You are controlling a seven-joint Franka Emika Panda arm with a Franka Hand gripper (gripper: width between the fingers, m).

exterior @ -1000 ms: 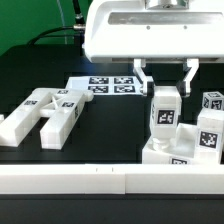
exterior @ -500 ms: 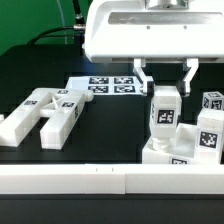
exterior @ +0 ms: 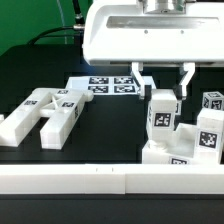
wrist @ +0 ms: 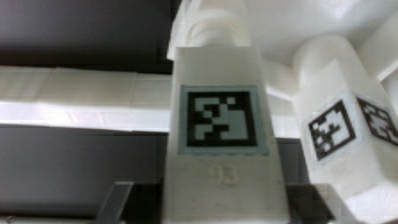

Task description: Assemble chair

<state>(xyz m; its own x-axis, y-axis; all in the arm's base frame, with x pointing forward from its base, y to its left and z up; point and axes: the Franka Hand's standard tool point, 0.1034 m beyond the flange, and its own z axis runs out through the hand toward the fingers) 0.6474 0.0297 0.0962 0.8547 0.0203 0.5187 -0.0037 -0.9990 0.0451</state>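
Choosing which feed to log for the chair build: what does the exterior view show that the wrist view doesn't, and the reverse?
Exterior only: the loose white pieces lying on the exterior view's left, the marker board, the white rail in front, and the gripper body above the upright post.
Wrist only: the post's tag seen close up, with what look like dark fingers flanking the post.
Both: the post and a tagged block beside it.
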